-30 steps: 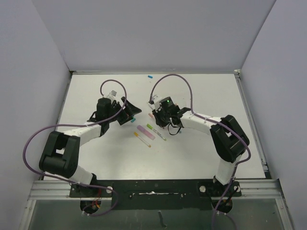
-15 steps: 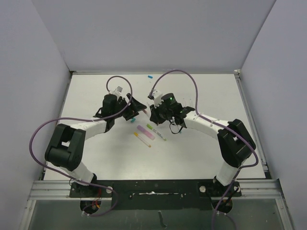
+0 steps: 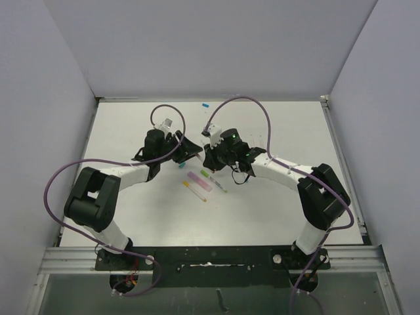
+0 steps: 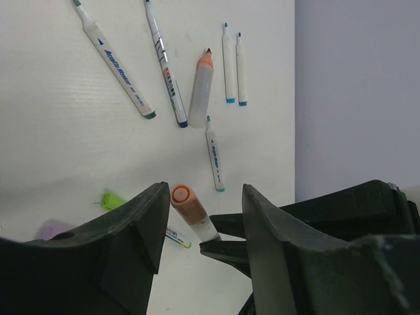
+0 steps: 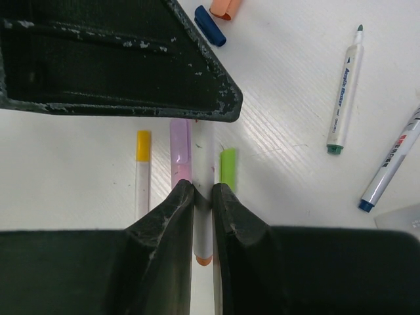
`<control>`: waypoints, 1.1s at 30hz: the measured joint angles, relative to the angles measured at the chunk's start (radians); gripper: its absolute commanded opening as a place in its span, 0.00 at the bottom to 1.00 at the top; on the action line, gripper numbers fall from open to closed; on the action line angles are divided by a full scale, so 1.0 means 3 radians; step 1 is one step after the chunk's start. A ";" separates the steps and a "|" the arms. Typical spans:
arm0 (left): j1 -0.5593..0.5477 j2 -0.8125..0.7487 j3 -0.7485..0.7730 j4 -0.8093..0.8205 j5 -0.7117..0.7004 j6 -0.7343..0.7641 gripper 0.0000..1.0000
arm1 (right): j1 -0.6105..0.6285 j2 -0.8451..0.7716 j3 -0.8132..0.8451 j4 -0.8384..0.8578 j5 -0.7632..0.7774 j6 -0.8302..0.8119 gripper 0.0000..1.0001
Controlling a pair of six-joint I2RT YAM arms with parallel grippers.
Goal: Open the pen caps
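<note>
My right gripper is shut on a thin white pen barrel with an orange rear end, held above the table. The pen's orange cap points into my left gripper. The left jaws stand either side of that cap, which lies against one finger, with a clear gap to the other. In the top view the left gripper and the right gripper meet at mid-table. A loose blue cap and a loose orange cap lie nearby.
Under the grippers lie a yellow-capped pen, a lilac highlighter and a green-capped pen. Several uncapped markers lie beyond, among them a salmon-orange highlighter and a teal-ended marker. A small blue piece sits by the far wall.
My left gripper has moved right, up to the right gripper, and its jaws have narrowed around the orange cap. The right gripper has kept its hold on the pen.
</note>
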 measured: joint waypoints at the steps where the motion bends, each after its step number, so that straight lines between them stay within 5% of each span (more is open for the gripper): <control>1: -0.0008 0.0000 0.0000 0.0000 0.0000 0.0003 0.41 | 0.0000 -0.0006 -0.0005 0.0001 0.0000 0.0010 0.00; 11: -0.0015 0.0000 0.0011 0.0000 0.0009 -0.0005 0.19 | 0.0000 -0.0045 -0.0027 0.0066 -0.0001 0.0023 0.00; 15: -0.0017 0.0000 0.0020 0.0024 0.0036 -0.0034 0.00 | 0.0000 -0.0094 -0.0051 0.0066 0.0001 0.0024 0.01; 18: -0.0031 0.0000 0.0038 0.0043 0.0037 -0.0043 0.00 | -0.0004 -0.0114 -0.0058 0.0064 0.0010 0.0024 0.40; 21: -0.0032 0.0000 0.0039 0.0058 0.0046 -0.0053 0.00 | 0.0000 -0.0131 -0.0058 0.0066 0.0008 0.0039 0.55; 27: -0.0092 0.0000 0.0050 0.0067 0.0048 -0.0053 0.00 | 0.0000 -0.0137 -0.0058 0.0069 0.0003 0.0034 0.54; 33: -0.0183 0.0000 0.0055 0.0108 0.0060 -0.0053 0.00 | 0.0000 -0.0136 -0.0058 0.0071 0.0000 0.0043 0.39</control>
